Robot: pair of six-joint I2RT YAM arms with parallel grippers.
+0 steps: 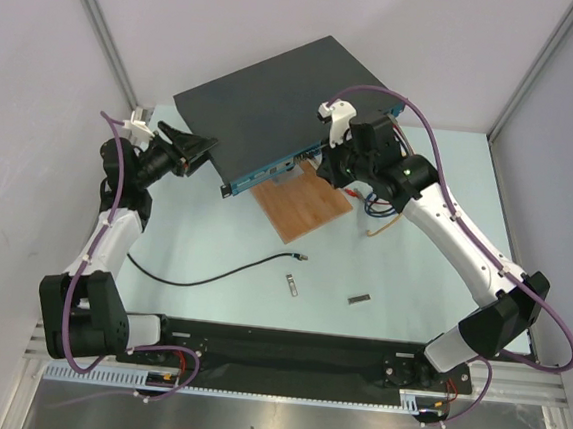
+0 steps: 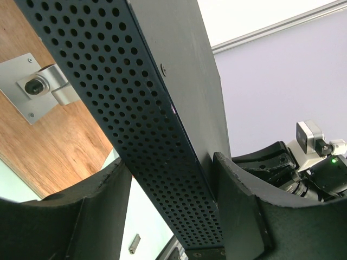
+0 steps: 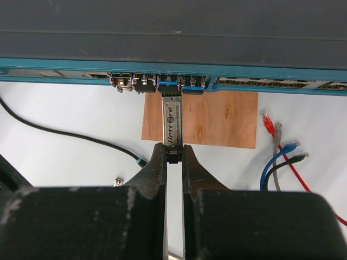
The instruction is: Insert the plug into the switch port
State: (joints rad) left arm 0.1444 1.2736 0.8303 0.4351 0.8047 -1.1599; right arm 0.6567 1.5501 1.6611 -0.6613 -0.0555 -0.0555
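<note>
Held at the switch port's mouth is a silver module (image 3: 172,116), plug (image 1: 301,258) apart

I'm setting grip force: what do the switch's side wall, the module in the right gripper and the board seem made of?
The switch, side wall: likely painted sheet metal, matte dark grey, punched with rows of round holes. The silver module: apparently bare metal, brushed sheen, printed lettering. The board: wood or wood-look laminate, brown grain streaks, dull.
</note>
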